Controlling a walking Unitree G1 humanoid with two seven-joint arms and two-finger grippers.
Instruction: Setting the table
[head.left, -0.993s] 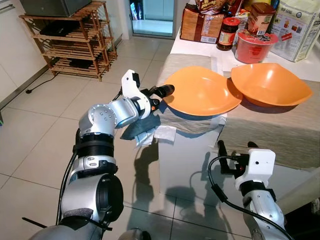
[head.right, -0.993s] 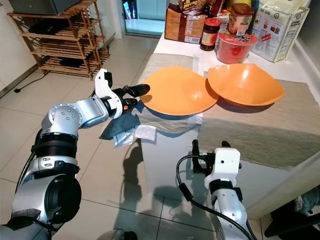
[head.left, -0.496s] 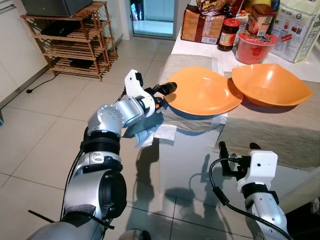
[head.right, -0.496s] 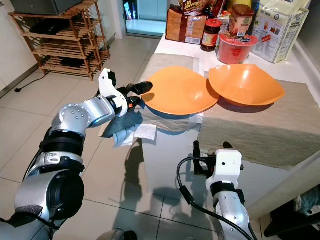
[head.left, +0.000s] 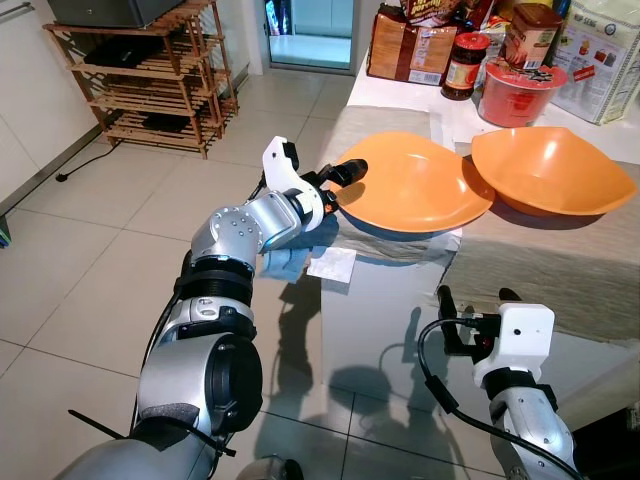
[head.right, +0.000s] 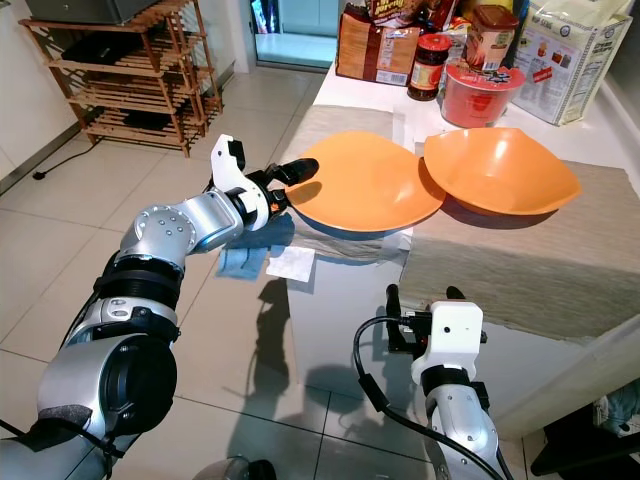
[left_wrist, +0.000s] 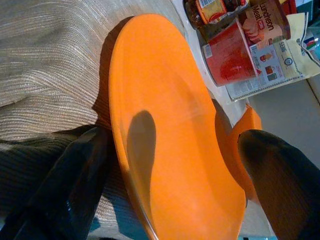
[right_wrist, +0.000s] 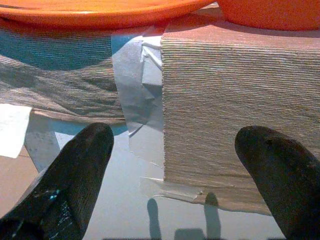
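Observation:
Two orange bowls stand side by side on woven beige placemats (head.left: 560, 260) on the white table: the left bowl (head.left: 415, 185) near the table's corner, the right bowl (head.left: 550, 170) beside it. My left gripper (head.left: 337, 188) is open at the left bowl's near rim, with one finger (head.left: 350, 170) above the rim and the other below it. The left wrist view has that bowl (left_wrist: 170, 135) lying between the two spread fingers. My right gripper (head.left: 473, 300) is open and holds nothing. It hangs low in front of the table's edge, facing the placemat's hanging edge (right_wrist: 220, 100).
Food packets, a dark jar (head.left: 464, 64) and a red tub (head.left: 520, 92) crowd the table's back. A wooden shelf rack (head.left: 140, 80) stands at the back left. A blue cloth (head.left: 285, 262) and a white paper (head.left: 332, 265) lie at the table's front edge by the left bowl.
My left gripper has reached further forward, so its upper finger now lies over the left bowl's rim. The right gripper has stayed where it was.

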